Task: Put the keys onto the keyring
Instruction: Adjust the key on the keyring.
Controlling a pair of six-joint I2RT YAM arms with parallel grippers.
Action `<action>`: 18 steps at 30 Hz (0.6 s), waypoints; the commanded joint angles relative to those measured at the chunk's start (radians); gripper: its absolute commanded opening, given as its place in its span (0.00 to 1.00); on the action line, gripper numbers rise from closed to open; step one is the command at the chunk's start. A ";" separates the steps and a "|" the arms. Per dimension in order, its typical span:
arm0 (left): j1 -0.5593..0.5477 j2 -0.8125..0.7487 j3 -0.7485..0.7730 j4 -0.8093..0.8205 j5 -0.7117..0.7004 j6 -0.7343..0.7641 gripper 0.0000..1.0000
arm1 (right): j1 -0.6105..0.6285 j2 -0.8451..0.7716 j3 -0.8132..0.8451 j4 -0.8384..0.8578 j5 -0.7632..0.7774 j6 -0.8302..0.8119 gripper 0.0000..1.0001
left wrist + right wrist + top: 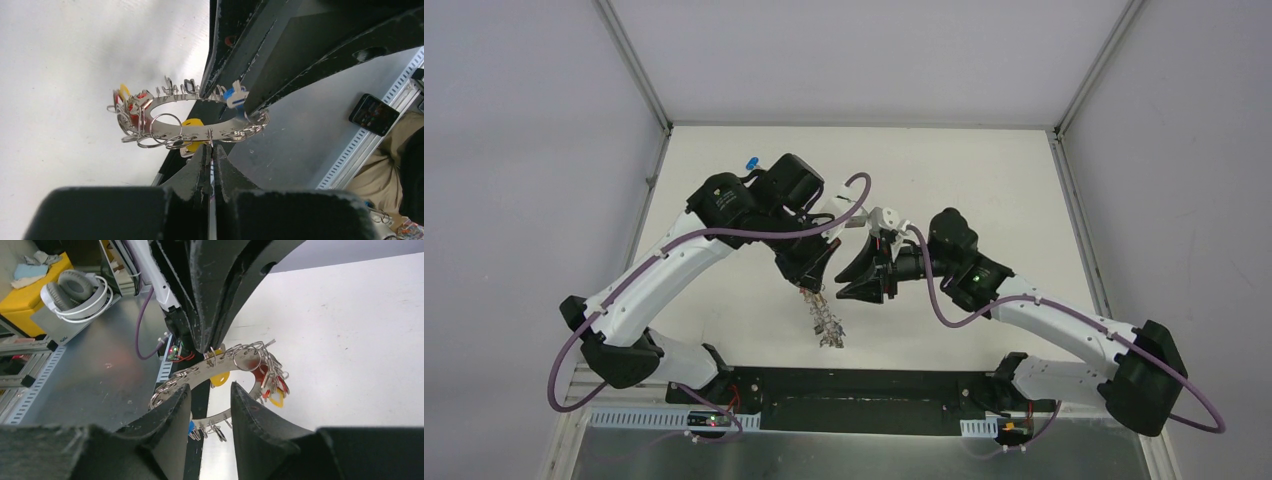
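Observation:
Above the table's near middle, my left gripper (pixel 808 282) (pixel 211 149) is shut on the rim of the keyring (pixel 825 322) (pixel 170 107) (pixel 235 356), a grey metal ring fringed with small silver keys and split rings, some with red or yellow heads. The ring hangs from it. My right gripper (pixel 848 284) (pixel 210 397) faces it from the right, jaws apart, with the ring's near arc across the gap. A blue-headed key (pixel 234 96) (pixel 191 427) sits on that arc by one right finger. A yellow-headed key (pixel 193 123) (pixel 220 378) hangs under the ring. Another blue key (pixel 751 160) lies far left on the table.
The white table (pixel 984 190) has walls on three sides. Past its near edge lie a grey metal shelf (pixel 854 455), a phone (pixel 373 114), white headphones (pixel 75 290) and a yellow box (pixel 30 282). Purple cables (pixel 854 190) loop over both arms.

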 commanded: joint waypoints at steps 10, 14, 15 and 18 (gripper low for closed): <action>-0.007 -0.093 -0.052 0.160 0.016 0.060 0.00 | 0.032 0.002 -0.078 0.282 0.163 0.099 0.41; -0.007 -0.192 -0.156 0.273 -0.001 0.078 0.00 | 0.032 -0.052 -0.122 0.307 0.194 0.079 0.41; -0.007 -0.215 -0.175 0.295 -0.003 0.086 0.00 | 0.031 -0.061 -0.128 0.307 0.182 0.077 0.40; -0.008 -0.261 -0.198 0.319 0.012 0.123 0.00 | 0.032 -0.078 -0.132 0.318 0.129 0.080 0.35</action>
